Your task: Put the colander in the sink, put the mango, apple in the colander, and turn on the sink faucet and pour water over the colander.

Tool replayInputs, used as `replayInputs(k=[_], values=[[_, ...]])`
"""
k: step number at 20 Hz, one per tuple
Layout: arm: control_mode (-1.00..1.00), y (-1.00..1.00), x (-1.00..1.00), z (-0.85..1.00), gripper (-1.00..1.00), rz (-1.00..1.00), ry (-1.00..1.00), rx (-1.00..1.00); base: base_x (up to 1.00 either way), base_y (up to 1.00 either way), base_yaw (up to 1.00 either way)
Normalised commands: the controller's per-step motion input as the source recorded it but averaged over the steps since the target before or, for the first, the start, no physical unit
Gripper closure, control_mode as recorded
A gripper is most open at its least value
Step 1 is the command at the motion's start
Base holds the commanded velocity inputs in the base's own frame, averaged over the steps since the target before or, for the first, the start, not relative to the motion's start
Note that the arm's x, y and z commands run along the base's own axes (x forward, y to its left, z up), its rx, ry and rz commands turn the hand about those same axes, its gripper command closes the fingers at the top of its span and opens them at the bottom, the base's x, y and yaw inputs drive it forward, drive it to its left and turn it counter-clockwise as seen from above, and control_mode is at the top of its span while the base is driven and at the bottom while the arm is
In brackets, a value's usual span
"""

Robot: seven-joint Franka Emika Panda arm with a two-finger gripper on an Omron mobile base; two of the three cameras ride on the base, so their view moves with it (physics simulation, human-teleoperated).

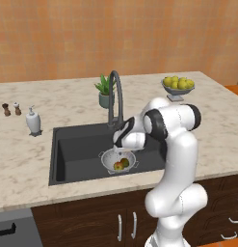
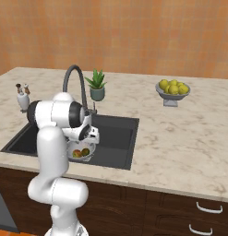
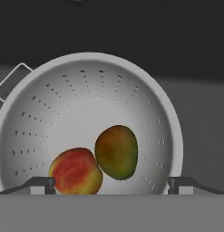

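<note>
Fruit-filled colander [image 2: 81, 154] in sink [image 2: 116, 138]

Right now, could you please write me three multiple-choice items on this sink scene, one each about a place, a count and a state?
1. Where does the colander sit?
A. on the counter
B. in the sink
C. beside the fruit bowl

2. How many fruits lie in the colander?
A. one
B. two
C. four

3. How is the end effector?
A. open above the fruits
B. shut on the mango
C. shut on the faucet

Answers:
1 B: both base views show it inside the dark basin.
2 B: the apple and the mango lie side by side.
3 A: the fingertips stand wide apart and hold nothing.
</note>
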Motion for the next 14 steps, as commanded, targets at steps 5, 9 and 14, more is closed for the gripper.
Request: replayInputs(k=[5, 9, 14], values=[[-1.0, -0.32, -0.28, 0.5, -1.0, 0.0, -0.07, 0.0, 0.0, 0.0, 0.0], [-1.0, -0.15, -0.25, 0.45, -1.0, 0.0, -0.2, 0.01, 0.0, 0.0, 0.0], [-1.0, -0.15, -0.07, 0.63, -1.0, 0.0, -0.34, 0.06, 0.0, 0.0, 0.0]])
